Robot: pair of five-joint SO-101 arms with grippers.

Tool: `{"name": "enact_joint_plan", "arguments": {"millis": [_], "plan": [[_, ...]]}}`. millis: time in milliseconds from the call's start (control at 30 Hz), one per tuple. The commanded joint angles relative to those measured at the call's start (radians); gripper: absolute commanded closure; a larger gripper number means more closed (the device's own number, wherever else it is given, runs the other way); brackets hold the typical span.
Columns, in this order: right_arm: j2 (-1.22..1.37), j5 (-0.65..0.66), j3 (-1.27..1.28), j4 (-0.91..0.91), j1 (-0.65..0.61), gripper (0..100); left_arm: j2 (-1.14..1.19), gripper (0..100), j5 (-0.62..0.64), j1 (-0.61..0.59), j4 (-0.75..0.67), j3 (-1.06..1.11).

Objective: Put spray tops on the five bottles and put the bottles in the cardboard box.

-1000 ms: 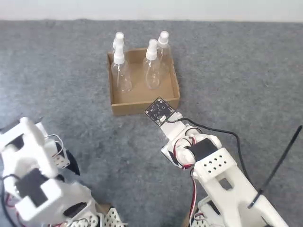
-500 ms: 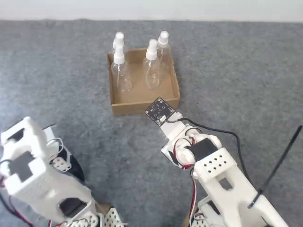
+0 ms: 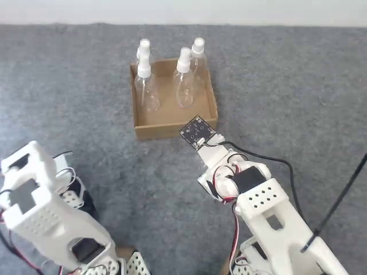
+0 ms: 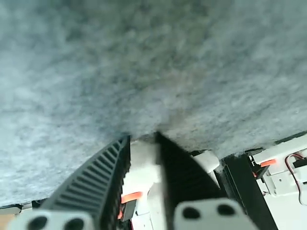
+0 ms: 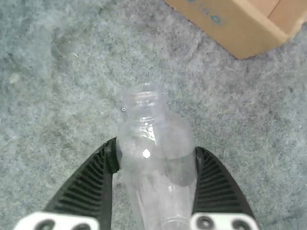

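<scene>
Nothing legible appears in any view. The nearest thing to lettering is a short run of blue print [image 5: 207, 15] on the outer wall of the cardboard box [image 5: 240, 33], seen in the right wrist view. It lies at the picture's edge and is too blurred and small to read. In the high view, a small dark circuit board [image 3: 198, 132] just beside the box carries a few pale specks, too tiny to tell as characters.
</scene>
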Motion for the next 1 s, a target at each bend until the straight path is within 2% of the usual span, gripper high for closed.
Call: {"name": "enact_joint_plan", "arguments": {"millis": [0, 233, 433, 667, 733, 833, 967], "plan": [[-0.010, 0.000, -0.014, -0.025, 0.015, 92.3, -0.014, 99, -0.008, 0.002, 0.009, -0.013], [-0.010, 0.002, -0.014, -0.025, 0.015, 92.3, -0.083, 99, -0.008, 0.002, 0.044, -0.015], [-0.010, 0.002, -0.014, -0.025, 0.015, 92.3, -0.270, 99, -0.008, 0.000, 0.132, -0.039], [-0.010, 0.002, -0.014, -0.025, 0.015, 92.3, -0.387, 98, -0.008, -0.003, 0.132, 0.005], [-0.010, 0.002, -0.014, -0.025, 0.015, 92.3, -0.377, 95, -0.009, -0.006, 0.132, 0.005], [-0.010, 0.002, -0.014, -0.025, 0.016, 92.3, -0.368, 85, -0.015, -0.020, 0.130, 0.007], [-0.010, 0.002, -0.014, -0.025, 0.016, 92.3, -0.368, 73, -0.086, -0.026, 0.130, 0.015]]}}
